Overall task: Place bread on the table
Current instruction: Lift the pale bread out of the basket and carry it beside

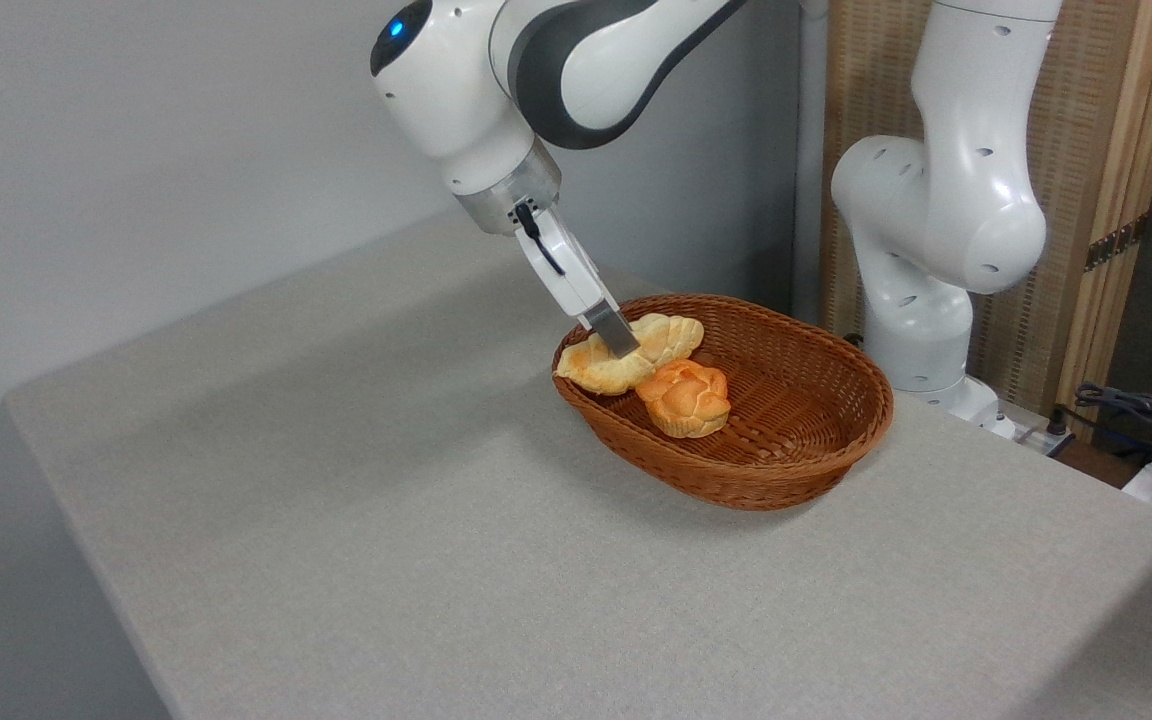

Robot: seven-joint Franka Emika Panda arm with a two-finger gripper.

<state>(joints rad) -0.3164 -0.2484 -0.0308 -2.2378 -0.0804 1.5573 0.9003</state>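
A: Two baked pieces lie in the brown woven wicker oval basket: the elongated, pale-golden bread with a lumpy top and browned edges, and a smaller round orange flower-shaped bun. We see the bread resting against the basket's left inner wall, its left end raised near the rim, touching the bun.

B: And the white arm's two-finger gripper?

A: Its metal finger sits on the middle of the bread. We cannot tell whether the jaws are clenched on it or merely lowered around it; only one finger shows clearly.

B: How do we judge its handling?

A: Light, soft and easily crushed, with a dry, non-slippery crust. We favour a gentle hold across the narrow middle, where the load balances; too firm a squeeze would dent it, too loose would let an end droop. The light grey-beige speckled fabric table lies beneath the basket.
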